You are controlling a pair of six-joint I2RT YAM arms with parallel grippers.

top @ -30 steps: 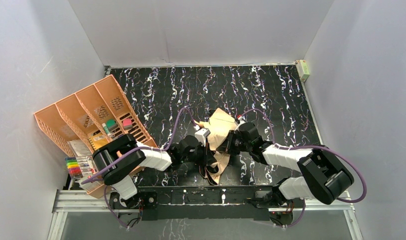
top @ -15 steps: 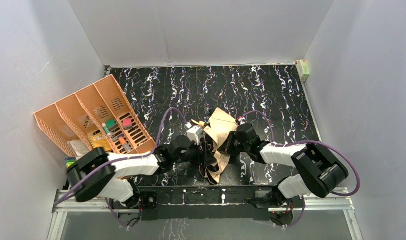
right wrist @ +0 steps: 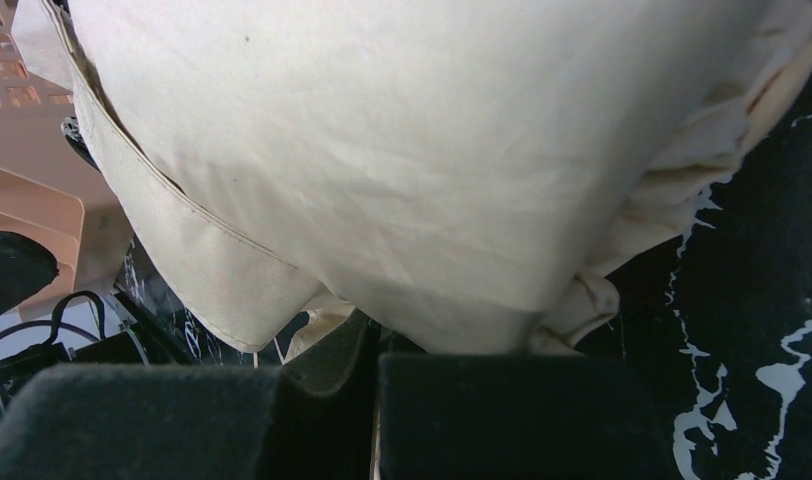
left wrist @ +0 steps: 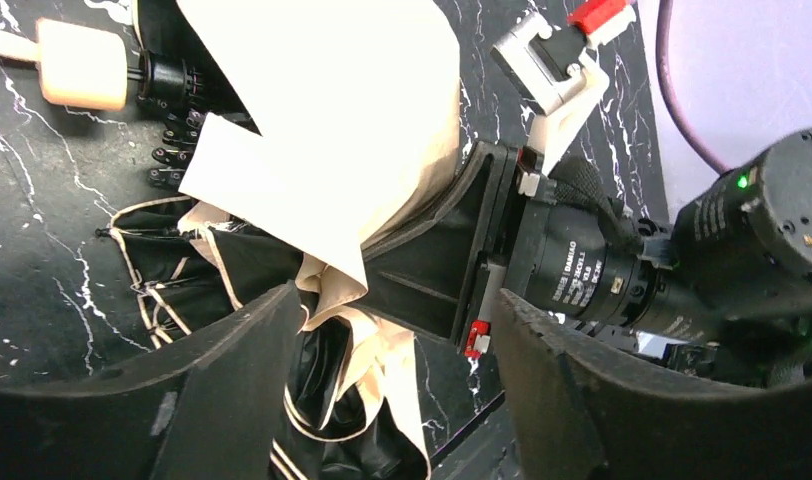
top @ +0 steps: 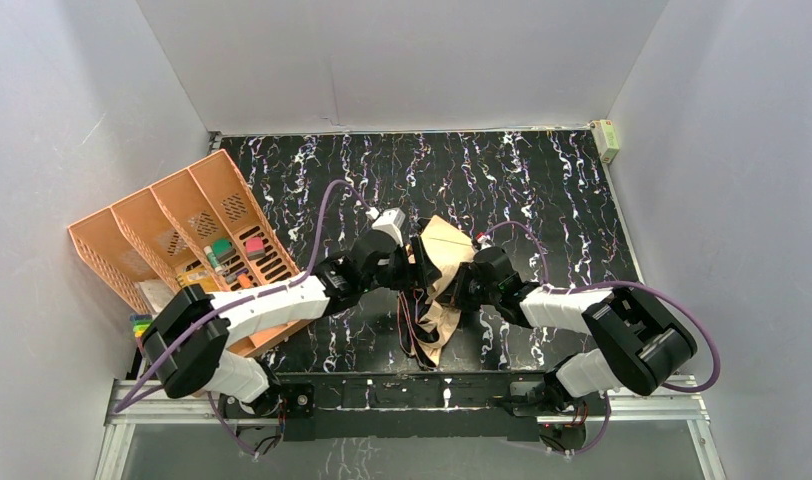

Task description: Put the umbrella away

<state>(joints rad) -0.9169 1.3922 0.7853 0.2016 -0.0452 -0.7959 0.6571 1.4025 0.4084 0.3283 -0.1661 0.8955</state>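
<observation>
The umbrella point(top: 440, 262) lies half-folded in the middle of the black marbled table, tan canopy on top, black lining and ribs spilling toward the near edge. In the left wrist view its tan canopy point(left wrist: 322, 130) fills the upper middle, with the light-tan handle point(left wrist: 80, 65) at the top left. My left gripper point(top: 418, 272) is open just left of the umbrella; loose folds show between its spread fingers point(left wrist: 212, 390), which grip nothing. My right gripper point(top: 458, 284) is shut on the canopy's edge from the right. In the right wrist view its closed gripper point(right wrist: 374, 372) pinches tan fabric point(right wrist: 432, 150).
An orange desk organizer point(top: 182, 235) with small items in its slots stands tilted at the left edge, close to the left arm. Coloured markers point(top: 148, 331) lie below it. A small pale box point(top: 608, 139) sits in the back right corner.
My left gripper has opened and let go of the umbrella. Its wrist has swung toward the back of the table. The right gripper holds still on the canopy.
</observation>
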